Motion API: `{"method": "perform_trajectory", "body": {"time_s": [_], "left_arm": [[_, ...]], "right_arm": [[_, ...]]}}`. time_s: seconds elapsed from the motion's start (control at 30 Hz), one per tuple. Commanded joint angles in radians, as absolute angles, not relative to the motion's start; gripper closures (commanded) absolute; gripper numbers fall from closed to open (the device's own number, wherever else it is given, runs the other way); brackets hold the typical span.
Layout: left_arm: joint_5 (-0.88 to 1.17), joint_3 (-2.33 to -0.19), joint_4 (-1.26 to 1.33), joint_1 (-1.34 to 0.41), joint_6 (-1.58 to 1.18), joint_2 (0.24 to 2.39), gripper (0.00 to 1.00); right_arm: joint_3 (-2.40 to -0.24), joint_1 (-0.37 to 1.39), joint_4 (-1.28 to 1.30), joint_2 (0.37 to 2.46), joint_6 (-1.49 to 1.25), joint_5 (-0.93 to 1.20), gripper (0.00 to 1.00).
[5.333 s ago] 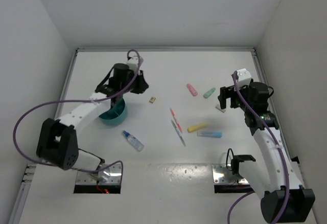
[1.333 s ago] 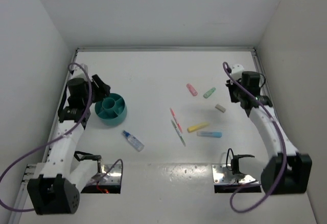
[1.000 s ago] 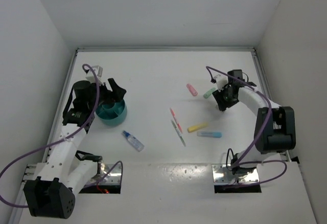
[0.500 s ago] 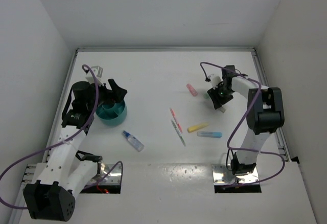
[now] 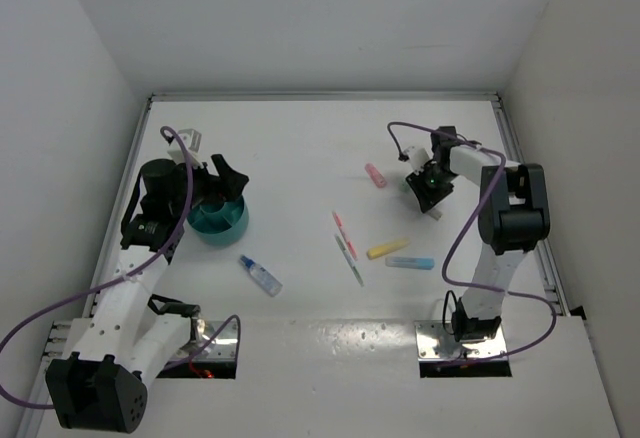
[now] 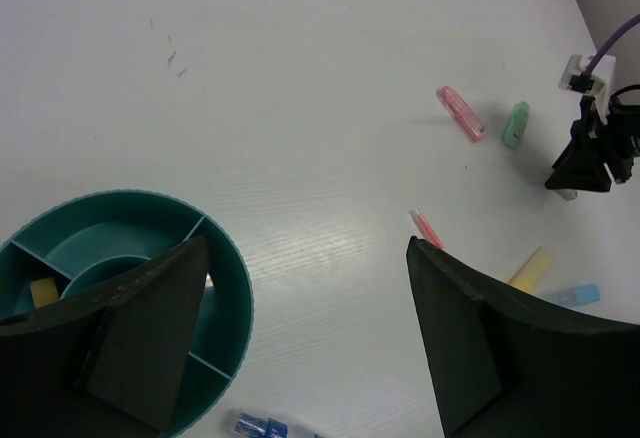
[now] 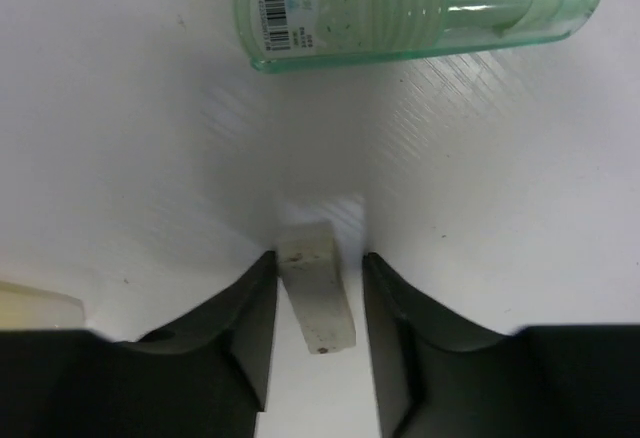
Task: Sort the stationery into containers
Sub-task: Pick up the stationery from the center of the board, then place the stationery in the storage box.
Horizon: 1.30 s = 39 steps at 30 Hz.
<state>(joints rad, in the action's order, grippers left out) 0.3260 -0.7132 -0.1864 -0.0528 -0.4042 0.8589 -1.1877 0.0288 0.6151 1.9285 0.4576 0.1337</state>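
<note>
Stationery lies scattered on the smooth white table, white walls close round; teal organiser far left, left gripper wide above it. Right gripper straddles the beige eraser bit near the mint marker, gap narrow, not pinching yet: close square and low lest it skid

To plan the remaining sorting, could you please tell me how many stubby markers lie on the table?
4. The pink marker and the mint marker lie farther back; the yellow marker and the blue marker lie together, nearer the front. Others may be hidden.
</note>
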Motion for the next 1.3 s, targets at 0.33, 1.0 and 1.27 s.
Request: {"method": "perform_trajectory", "body": {"time_s": [0.33,1.0,1.27], "left_arm": [[0.151,-0.718,-0.172,-0.054,-0.455,0.76,0.14],[-0.485,-0.647,-0.192,0.051,-0.609,0.457,0.0],[-0.485,-0.647,-0.192,0.051,-0.6,0.457,0.0]], "right_arm": [[-1.561,0.104,0.882,1.913,0.526,0.617,0.99],[-1.816,0.66,-0.673,2.248,-0.602,1.071,1.0],[-2.066,0.733,-0.686,2.44,-0.509,1.028,1.0]]}}
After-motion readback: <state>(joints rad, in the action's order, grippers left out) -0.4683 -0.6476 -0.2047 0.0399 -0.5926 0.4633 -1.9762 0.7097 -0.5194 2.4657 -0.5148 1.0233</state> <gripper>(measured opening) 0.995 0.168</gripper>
